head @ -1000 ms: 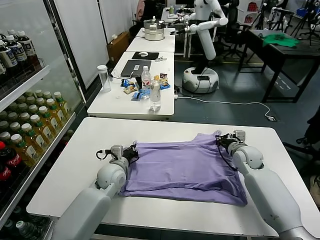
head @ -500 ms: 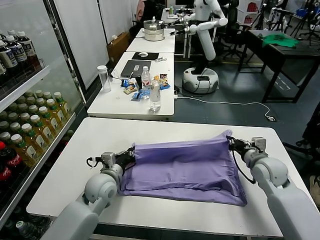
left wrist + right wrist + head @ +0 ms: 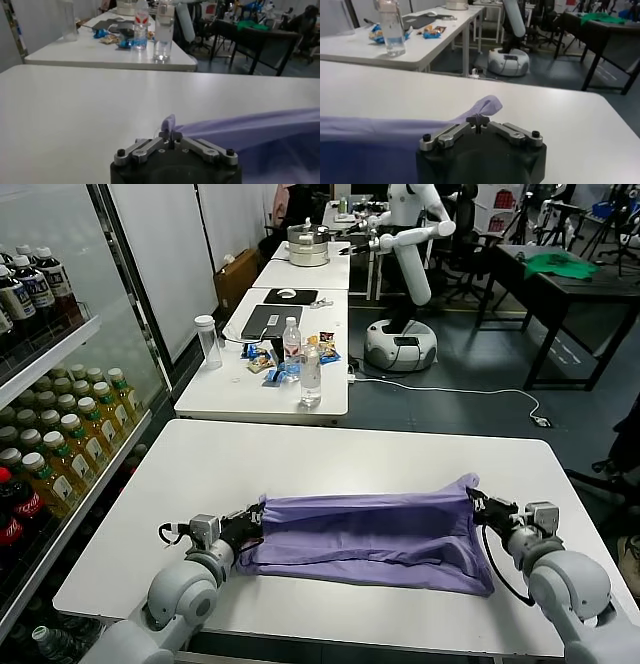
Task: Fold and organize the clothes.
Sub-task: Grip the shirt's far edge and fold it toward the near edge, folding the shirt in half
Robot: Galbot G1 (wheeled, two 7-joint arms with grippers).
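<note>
The clothes are one lavender T-shirt [image 3: 370,534], lying half folded across the near part of the white table [image 3: 300,454]. Its far edge is lifted and stretched between my two grippers, doubled over the lower layer. My left gripper [image 3: 256,520] is shut on the shirt's left corner [image 3: 169,122]; the pinched fabric pokes out above the tips of the left gripper [image 3: 170,135]. On the right, my right gripper [image 3: 478,502] is shut on the other corner [image 3: 487,106], with cloth bunched above the tips of that same gripper [image 3: 478,120].
Behind my table stands another white table [image 3: 250,394] with water bottles [image 3: 311,376], snacks and a laptop. A drinks cooler [image 3: 50,414] lines the left side. Farther back are another robot [image 3: 405,274] and a dark table with a green cloth [image 3: 562,262].
Both grippers have drawn back toward the near edge of the table, pulling the shirt's far edge over the rest of it. The visible shirt is now a narrower band.
</note>
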